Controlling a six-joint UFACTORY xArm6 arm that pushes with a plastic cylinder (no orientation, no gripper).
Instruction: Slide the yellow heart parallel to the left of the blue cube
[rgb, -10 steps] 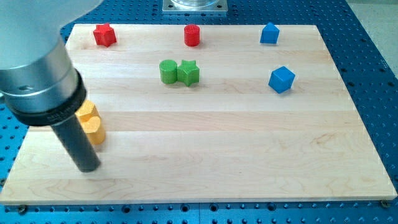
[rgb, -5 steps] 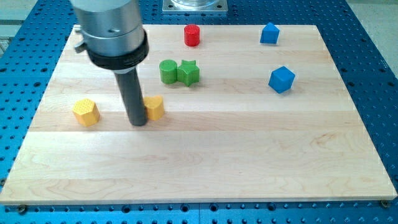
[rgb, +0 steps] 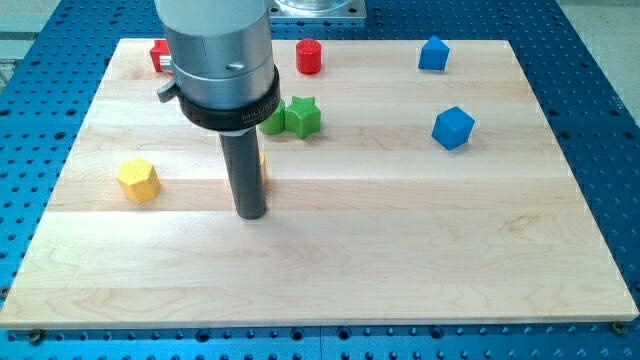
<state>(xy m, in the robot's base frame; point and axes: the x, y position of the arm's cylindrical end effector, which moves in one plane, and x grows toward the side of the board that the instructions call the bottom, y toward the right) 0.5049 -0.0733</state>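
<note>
Tip (rgb: 250, 213) of gripperless dark rod tool set on pale wooden worktop (rgb: 400, 240), hiding small yellow heart block (rgb: 262, 165) behind, well left of blue plastic cube (rgb: 452, 128), holding nothing, positioned on heart's near side.

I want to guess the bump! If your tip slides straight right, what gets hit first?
Probably nothing: my tip sits below the yellow heart, and the blue cube lies nearer the view's top, so that line looks free.

The worktop (rgb: 400, 250) is pale, smooth wood with visible grain. The blocks look like ribbed matt plastic, as on the yellow block (rgb: 138, 181). The rod (rgb: 247, 180) is matt black under brushed metal.
</note>
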